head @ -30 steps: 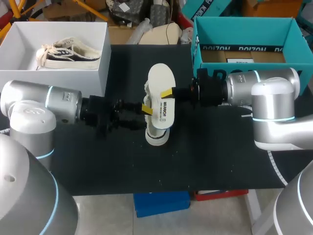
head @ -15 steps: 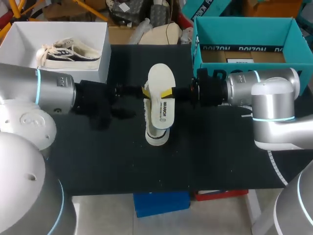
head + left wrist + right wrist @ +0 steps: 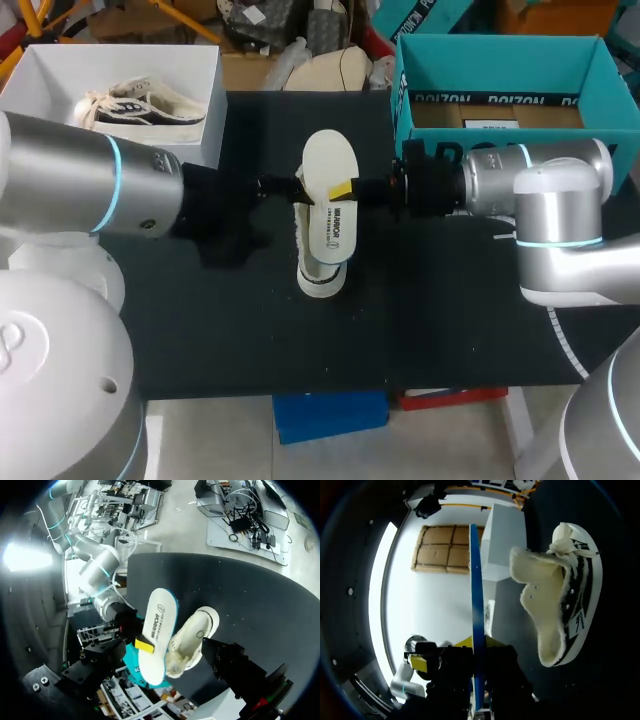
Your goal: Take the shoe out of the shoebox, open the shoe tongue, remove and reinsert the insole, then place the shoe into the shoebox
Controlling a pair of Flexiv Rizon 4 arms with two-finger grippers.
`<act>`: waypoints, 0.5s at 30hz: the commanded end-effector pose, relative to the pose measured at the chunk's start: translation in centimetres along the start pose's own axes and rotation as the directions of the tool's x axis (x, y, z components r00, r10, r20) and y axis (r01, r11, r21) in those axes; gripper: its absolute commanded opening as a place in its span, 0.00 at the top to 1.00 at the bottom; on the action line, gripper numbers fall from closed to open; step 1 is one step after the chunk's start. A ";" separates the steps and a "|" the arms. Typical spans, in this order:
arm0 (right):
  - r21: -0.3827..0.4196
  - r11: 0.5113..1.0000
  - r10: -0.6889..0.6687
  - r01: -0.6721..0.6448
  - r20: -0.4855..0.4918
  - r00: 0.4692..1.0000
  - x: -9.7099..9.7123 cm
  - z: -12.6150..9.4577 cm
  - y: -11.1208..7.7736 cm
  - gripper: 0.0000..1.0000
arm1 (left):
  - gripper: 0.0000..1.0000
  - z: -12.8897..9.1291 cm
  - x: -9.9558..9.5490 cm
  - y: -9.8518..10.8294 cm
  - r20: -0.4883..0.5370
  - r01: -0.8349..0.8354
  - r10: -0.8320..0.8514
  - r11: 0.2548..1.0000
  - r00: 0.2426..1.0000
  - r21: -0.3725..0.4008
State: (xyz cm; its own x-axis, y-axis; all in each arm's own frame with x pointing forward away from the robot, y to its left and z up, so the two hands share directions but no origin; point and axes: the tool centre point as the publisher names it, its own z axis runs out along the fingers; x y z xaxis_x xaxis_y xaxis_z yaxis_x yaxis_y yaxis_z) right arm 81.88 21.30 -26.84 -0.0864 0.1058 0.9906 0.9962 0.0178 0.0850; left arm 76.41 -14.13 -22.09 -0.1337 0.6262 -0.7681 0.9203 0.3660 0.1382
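A white insole (image 3: pixel 330 195) is held above the black table, with my right gripper (image 3: pixel 345 189) shut on its right edge. Under it the cream shoe (image 3: pixel 320 272) lies on the table. In the right wrist view the insole (image 3: pixel 477 595) shows edge-on between my yellow tips, and the shoe (image 3: pixel 562 595) lies beside it. My left gripper (image 3: pixel 292 187) is at the insole's left edge. In the left wrist view its black fingers (image 3: pixel 235 667) stand wide apart and open, with the insole (image 3: pixel 157 630) and shoe (image 3: pixel 195 637) ahead of them, untouched.
A white shoebox (image 3: pixel 40 95) at the back left holds a second shoe (image 3: pixel 140 108). A teal box (image 3: pixel 500 55) stands at the back right, just behind my right arm. The black table's (image 3: pixel 450 320) front half lies bare.
My left arm has risen and its gripper has moved from the shoe's middle toward the insole's far part, opening wider. The right arm and the insole have stayed put.
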 end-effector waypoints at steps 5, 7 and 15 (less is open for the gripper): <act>-0.001 1.000 0.000 0.000 0.002 1.000 0.0 0.0 0.0 1.00 | 0.00 1.5 -2.8 2.0 -0.276 0.026 -0.015 0.999 0.961 0.033; -0.001 1.000 0.000 0.000 0.002 1.000 0.0 0.0 0.0 1.00 | 0.00 1.6 -3.4 2.2 -0.296 0.029 -0.014 0.998 0.955 0.047; -0.001 1.000 0.000 0.000 0.002 1.000 0.0 0.0 0.0 1.00 | 0.00 1.1 -5.4 2.7 -0.340 0.002 0.011 0.999 0.940 0.038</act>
State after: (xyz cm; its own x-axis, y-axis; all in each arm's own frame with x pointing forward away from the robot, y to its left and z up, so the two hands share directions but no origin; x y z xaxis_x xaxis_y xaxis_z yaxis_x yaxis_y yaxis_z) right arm 81.89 21.32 -26.84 -0.0865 0.1059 0.9906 0.9962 0.0181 0.0851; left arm 79.91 -16.95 -18.88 -0.1725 0.6872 -0.7057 0.9308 0.3481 0.1115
